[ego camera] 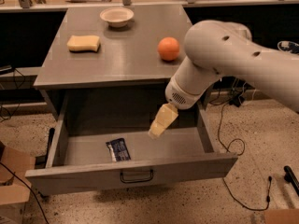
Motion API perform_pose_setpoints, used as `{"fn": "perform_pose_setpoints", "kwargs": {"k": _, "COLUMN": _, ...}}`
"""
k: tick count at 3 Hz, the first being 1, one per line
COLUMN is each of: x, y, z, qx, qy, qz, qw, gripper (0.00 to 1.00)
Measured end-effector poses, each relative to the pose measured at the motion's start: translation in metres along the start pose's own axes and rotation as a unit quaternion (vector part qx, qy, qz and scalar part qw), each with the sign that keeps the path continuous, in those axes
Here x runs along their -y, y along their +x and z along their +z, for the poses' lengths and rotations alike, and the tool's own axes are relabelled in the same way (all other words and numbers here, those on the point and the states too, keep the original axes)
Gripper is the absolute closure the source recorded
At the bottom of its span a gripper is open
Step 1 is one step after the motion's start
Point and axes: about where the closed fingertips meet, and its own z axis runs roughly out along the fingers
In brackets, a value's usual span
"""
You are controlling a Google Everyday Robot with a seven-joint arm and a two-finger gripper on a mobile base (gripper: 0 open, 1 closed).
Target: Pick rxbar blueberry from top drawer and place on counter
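Observation:
The top drawer (131, 175) is pulled fully open, its dark bar handle at the centre of the front panel. The rxbar blueberry (118, 149), a dark navy wrapper with white ends, lies flat on the drawer floor left of centre. My gripper (156, 130) hangs over the middle of the drawer, pointing down and left, a little to the right of the bar and above it, not touching it. The grey counter (126, 55) spans the top of the cabinet behind.
On the counter stand a yellow sponge (84, 43) at the left, a white bowl (117, 16) at the back and an orange (168, 48) at the right. A cardboard box (11, 178) sits on the floor at the left. Cables trail at the right.

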Motion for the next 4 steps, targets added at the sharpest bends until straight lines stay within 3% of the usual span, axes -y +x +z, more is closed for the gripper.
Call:
{"fn": "perform_pose_setpoints", "kwargs": {"k": 2, "x": 0.005, "y": -0.017, "z": 0.091, "qx": -0.026, "qy": -0.009, "qz": 0.076, "qw": 0.9967, "gripper": 0.0}}
{"fn": "perform_pose_setpoints", "kwargs": {"k": 4, "x": -0.018, "y": -0.039, "z": 0.167, "qx": -0.042, "qy": -0.048, "qz": 0.145, "qw": 0.9874, "gripper": 0.0}}
